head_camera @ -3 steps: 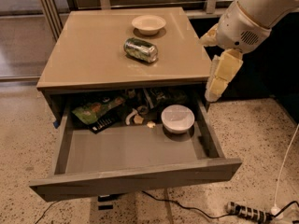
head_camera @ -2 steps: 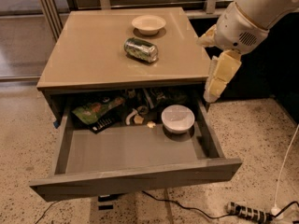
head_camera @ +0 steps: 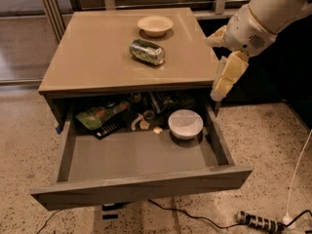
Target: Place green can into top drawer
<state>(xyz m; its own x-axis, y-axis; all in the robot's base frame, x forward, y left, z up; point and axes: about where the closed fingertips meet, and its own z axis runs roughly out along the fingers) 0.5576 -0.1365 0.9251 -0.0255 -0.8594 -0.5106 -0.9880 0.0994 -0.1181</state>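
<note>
The green can [head_camera: 146, 51] lies on its side on the tan cabinet top [head_camera: 97, 57], in front of a small cream bowl [head_camera: 155, 25]. The top drawer [head_camera: 141, 189] is pulled out wide below, its grey floor bare at the front. My gripper [head_camera: 223, 82] hangs at the cabinet's right edge, above the drawer's right side, well to the right of the can and holding nothing that shows.
At the drawer's back lie a green snack bag [head_camera: 100, 113], a white open bowl [head_camera: 185, 123], a dark comb-like thing and small scraps. A power strip [head_camera: 258, 222] and cables lie on the speckled floor at the right front.
</note>
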